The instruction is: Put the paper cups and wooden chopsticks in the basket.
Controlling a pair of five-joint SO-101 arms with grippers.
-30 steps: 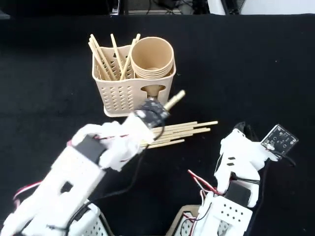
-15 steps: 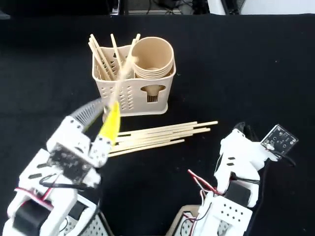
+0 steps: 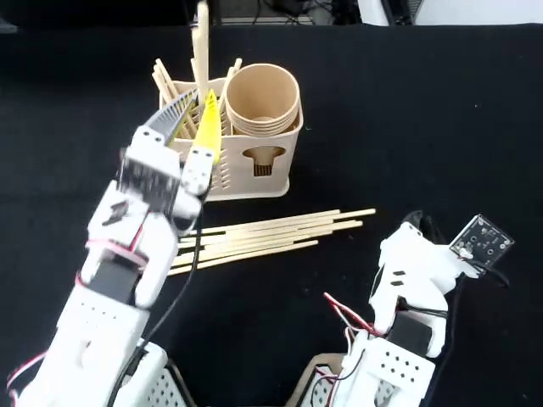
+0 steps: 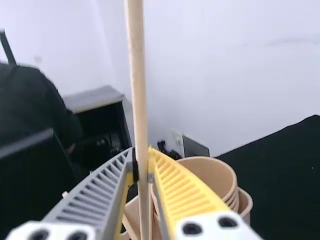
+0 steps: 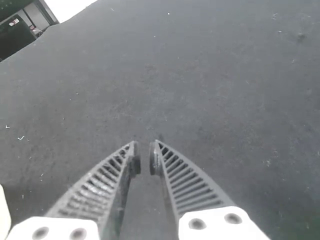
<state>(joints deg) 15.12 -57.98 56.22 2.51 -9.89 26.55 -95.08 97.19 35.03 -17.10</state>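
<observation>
Since the left gripper [image 3: 201, 96] clamps two chopsticks [image 3: 202, 42] upright over the basket [image 3: 221, 166], at 9 o'clock of the cups [image 3: 263, 102], we judge them held to slide in; spare sticks [image 3: 271, 233] lie at 6 o'clock, right gripper [image 5: 142, 160] pinched empty.

A basket [image 3: 225, 165] stands on the black desk [image 3: 424, 110] toward 11 o'clock. Loose wooden chopsticks [image 3: 271, 233] lie flat near the middle, just beside it.

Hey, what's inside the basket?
The basket holds stacked paper cups and upright chopsticks. The left arm covers part of the chopstick side; the floor is hidden.
</observation>
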